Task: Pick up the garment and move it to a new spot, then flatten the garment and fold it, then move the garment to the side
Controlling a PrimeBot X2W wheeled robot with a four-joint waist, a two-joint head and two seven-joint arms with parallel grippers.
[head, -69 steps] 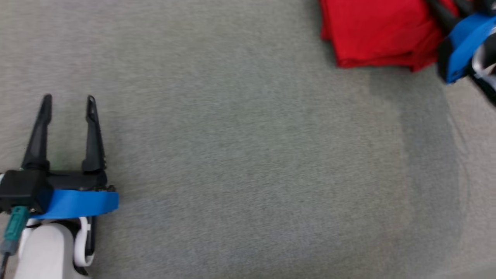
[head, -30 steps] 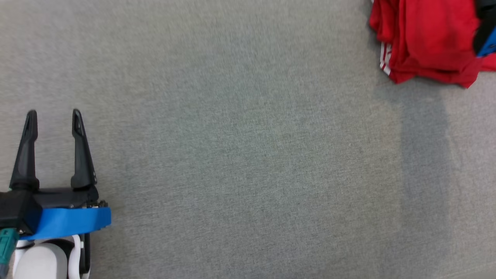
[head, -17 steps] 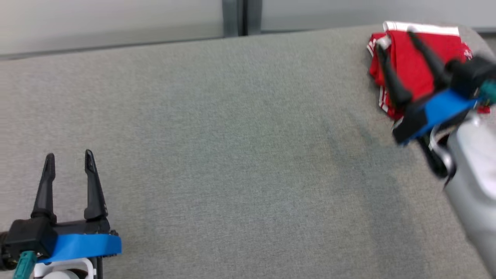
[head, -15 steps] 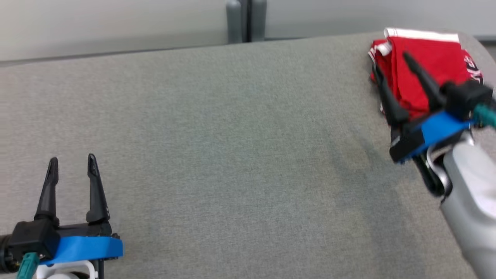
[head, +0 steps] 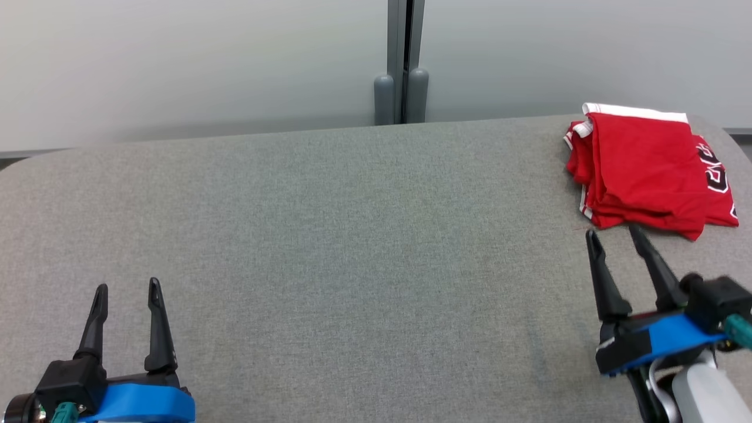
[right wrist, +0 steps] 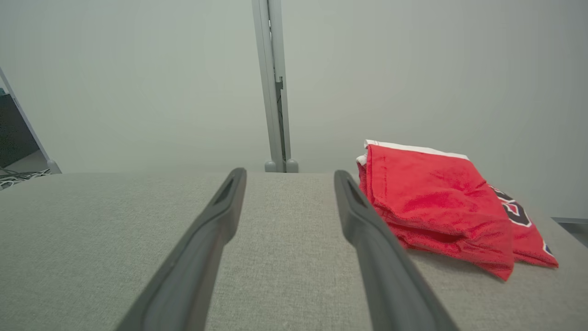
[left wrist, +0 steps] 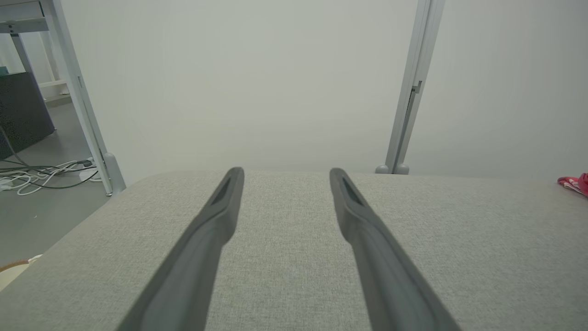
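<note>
Folded red garment (head: 640,170), far right on the surface (head: 352,235): soft, light cloth, probably best pinched along its thick near edge by the spread, empty right gripper (head: 614,235); left gripper (head: 128,286) likewise spread.

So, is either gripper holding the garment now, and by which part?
Nothing is held. The left gripper and the right gripper are open and empty; the folded red garment lies on the grey surface.

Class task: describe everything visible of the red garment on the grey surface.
The red garment is soft cloth, folded into a rumpled stack with white trim at its far edge and black-and-white lettering on its right layer. It lies at the far right of the grey surface; the open right gripper sits just short of its near edge.
</note>
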